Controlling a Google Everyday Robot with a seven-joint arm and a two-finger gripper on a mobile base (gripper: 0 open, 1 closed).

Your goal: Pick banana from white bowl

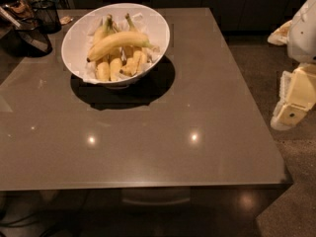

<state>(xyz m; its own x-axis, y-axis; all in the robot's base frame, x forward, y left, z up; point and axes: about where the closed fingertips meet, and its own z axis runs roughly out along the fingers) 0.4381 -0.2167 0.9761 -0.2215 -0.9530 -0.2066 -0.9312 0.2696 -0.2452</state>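
The banana (118, 41) is long, curved and yellow. It lies across the top of several smaller bananas (116, 65) inside the white bowl (79, 38). The bowl stands on the far left part of the table. My gripper (292, 108) hangs at the right edge of the view, off the table's right side. It is far from the bowl and holds nothing that I can see.
The brown glossy table (187, 112) fills the middle of the view. A dark wire basket (47, 14) and other dark items (27, 36) stand at the far left corner. The floor (291, 201) lies to the right of the table.
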